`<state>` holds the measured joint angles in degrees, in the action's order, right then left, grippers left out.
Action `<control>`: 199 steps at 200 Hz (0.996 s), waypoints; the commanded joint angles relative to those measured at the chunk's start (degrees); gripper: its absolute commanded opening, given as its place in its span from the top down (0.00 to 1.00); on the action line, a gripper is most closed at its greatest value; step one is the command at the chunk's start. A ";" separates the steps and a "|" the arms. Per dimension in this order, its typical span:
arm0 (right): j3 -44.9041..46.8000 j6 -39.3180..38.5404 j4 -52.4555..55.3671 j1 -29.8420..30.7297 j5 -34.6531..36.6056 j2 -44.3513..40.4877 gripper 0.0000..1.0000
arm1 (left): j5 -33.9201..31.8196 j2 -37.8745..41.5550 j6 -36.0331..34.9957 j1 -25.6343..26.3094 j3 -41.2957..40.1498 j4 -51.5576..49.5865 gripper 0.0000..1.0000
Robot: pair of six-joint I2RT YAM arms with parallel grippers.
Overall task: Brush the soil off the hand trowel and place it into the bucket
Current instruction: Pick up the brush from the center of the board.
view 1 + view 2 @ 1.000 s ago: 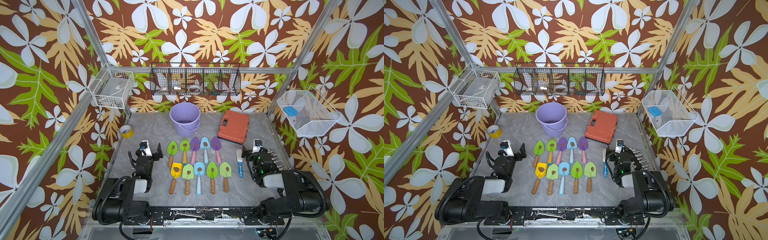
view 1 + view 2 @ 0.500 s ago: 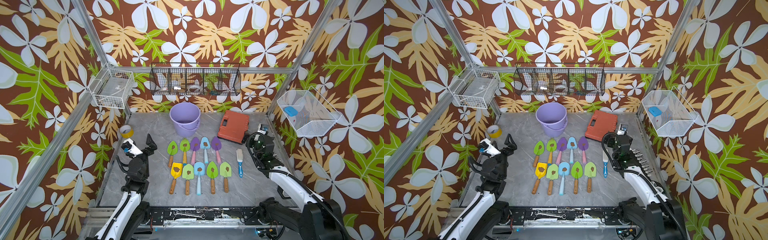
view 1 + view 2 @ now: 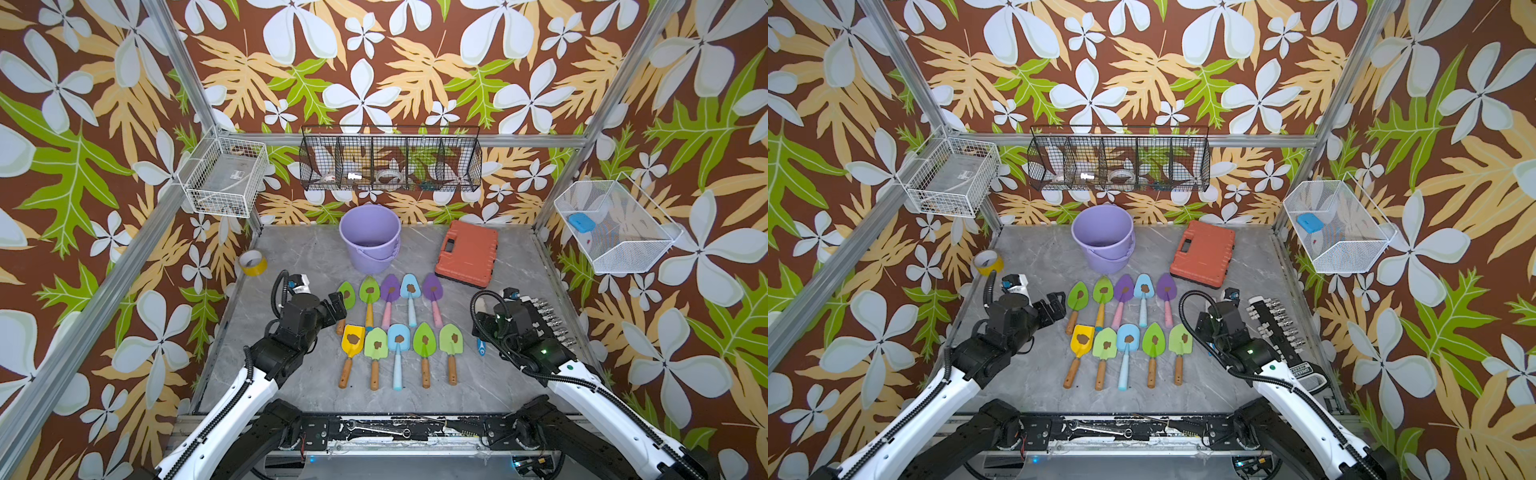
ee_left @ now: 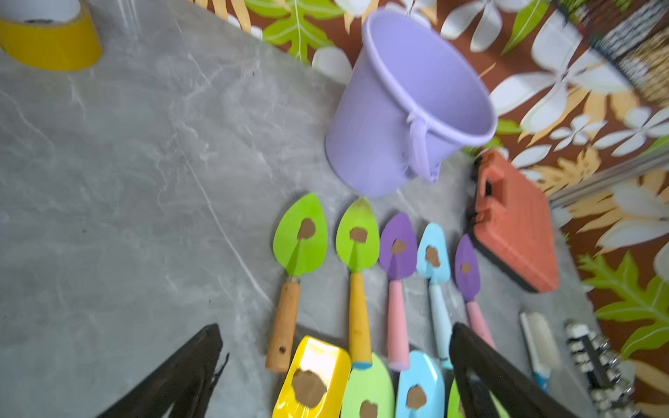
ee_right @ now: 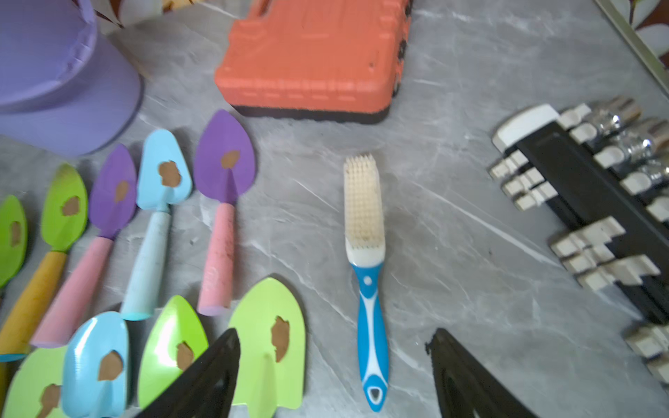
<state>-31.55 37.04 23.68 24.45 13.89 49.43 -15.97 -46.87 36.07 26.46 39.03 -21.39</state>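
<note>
Several hand trowels lie in two rows at mid-table, among them a yellow one (image 3: 353,336) (image 4: 311,380), each with a brown blob of soil (image 4: 307,228) on its blade. The lavender bucket (image 3: 370,239) (image 3: 1102,237) (image 4: 409,108) stands upright behind them. To their right lies a brush (image 5: 364,231) with white bristles and a blue handle. My left gripper (image 3: 336,305) (image 4: 335,333) hangs open over the left end of the rows, holding nothing. My right gripper (image 5: 335,334) is open above the brush's handle end, apart from it.
An orange tool case (image 3: 467,253) lies at the back right and a yellow tape roll (image 3: 252,262) at the back left. A black socket rail (image 3: 548,316) runs along the right edge. Wire baskets hang on the walls; a wrench (image 3: 382,430) rests on the front rail.
Both arms have unfolded from their low rest pose. The left gripper swung right to the trowels. The right gripper rose toward the case, then came back over the brush.
</note>
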 commanded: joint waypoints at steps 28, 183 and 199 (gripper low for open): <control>0.48 1.53 -1.29 0.13 1.27 7.07 0.26 | 1.24 -3.78 -3.30 1.60 -0.03 -2.34 0.00; 1.28 -1.62 -9.82 -6.34 -5.37 18.24 0.46 | 7.55 -18.68 -5.04 15.38 5.57 2.43 0.02; 1.64 -2.09 -11.55 -6.34 -5.38 20.03 0.47 | 9.13 -19.12 -4.51 15.38 5.51 3.73 0.03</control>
<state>-30.33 35.75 15.59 18.26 8.73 67.79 -11.86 -65.56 31.18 41.76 44.31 -22.22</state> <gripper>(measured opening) 0.542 0.980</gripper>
